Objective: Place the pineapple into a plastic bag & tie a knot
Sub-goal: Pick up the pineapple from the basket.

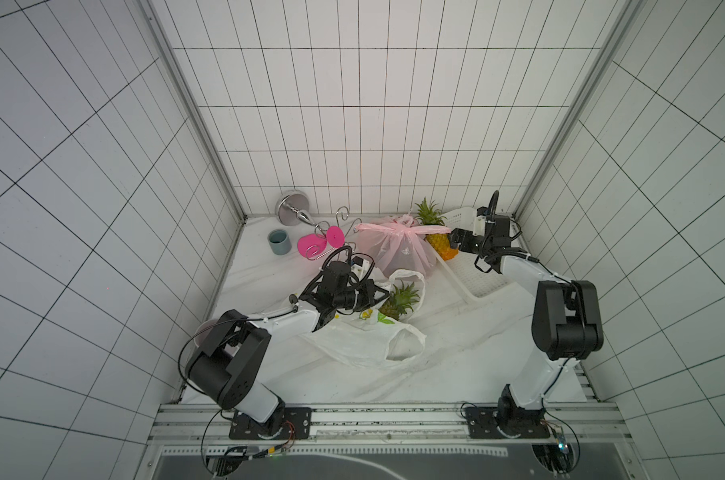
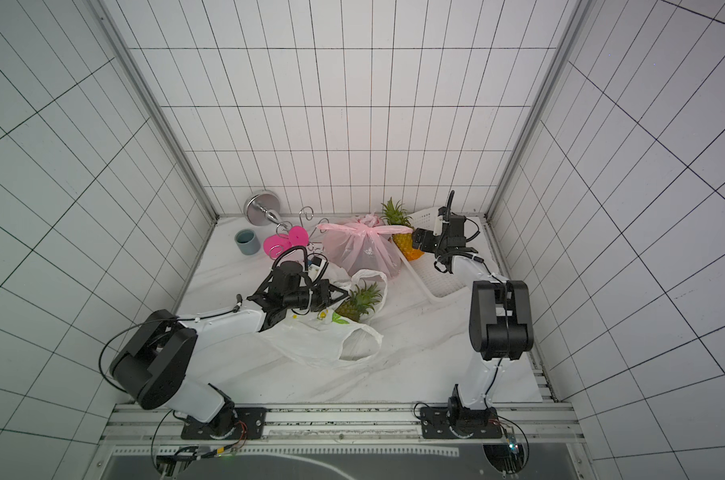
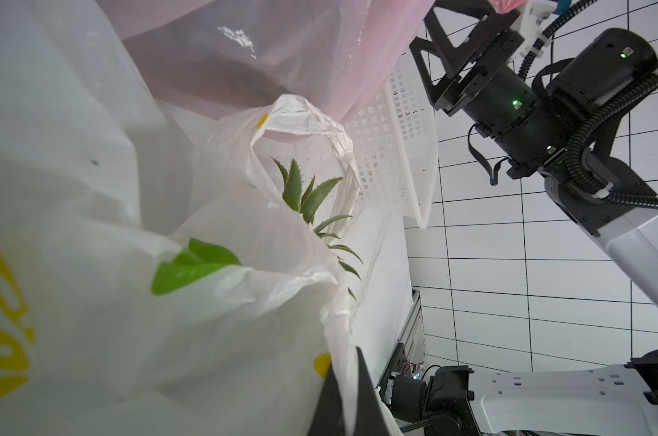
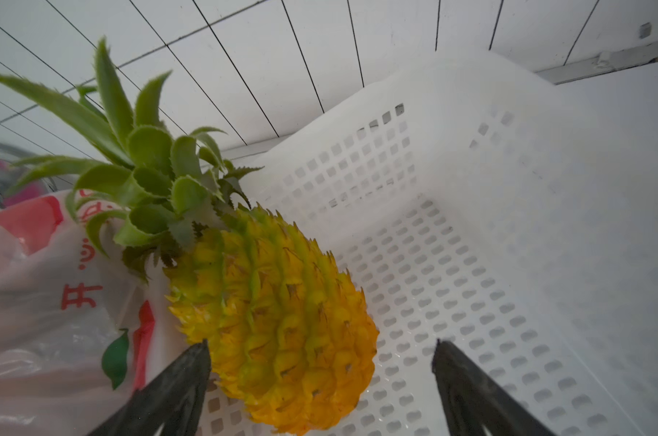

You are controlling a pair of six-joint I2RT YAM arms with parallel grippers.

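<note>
While both arms reach over a marble-patterned tabletop point(image 1: 456, 365), the scene holds two pineapples, two plastic bags and one white perforated basket point(image 1: 483, 278).

The yellow pineapple point(image 1: 440, 244) lies on its side inside the basket, in the basket's far half. Its long axis runs roughly along the basket, with the green crown toward the back wall and the blunt base toward the basket's near end. The right gripper point(image 4: 320, 362) hangs over that base with its jaws spread wide, one on each side of the fruit. One fingertip point(image 4: 195, 362) sits just beside the skin and the other stands apart, so nothing is gripped.

Touching the basket's long side sits the pink plastic bag point(image 1: 394, 253), full and knotted at the top.

Near the basket, in front of the pink bag, the second pineapple point(image 1: 390, 309) lies tilted in the mouth of the white plastic bag point(image 1: 352, 345). Its crown points toward the basket and its body is mostly hidden by the film. The left gripper point(image 1: 382, 296) has its jaws closed, pinching this bag's rim right beside the crown.

Well apart from the basket, beyond the pink bag, one metal cup stand point(image 1: 291, 204) lies on its side. Two pink cups point(image 1: 311, 246) sit among its wire hooks. One grey-blue cup point(image 1: 279, 242) stands upright beside them.
</note>
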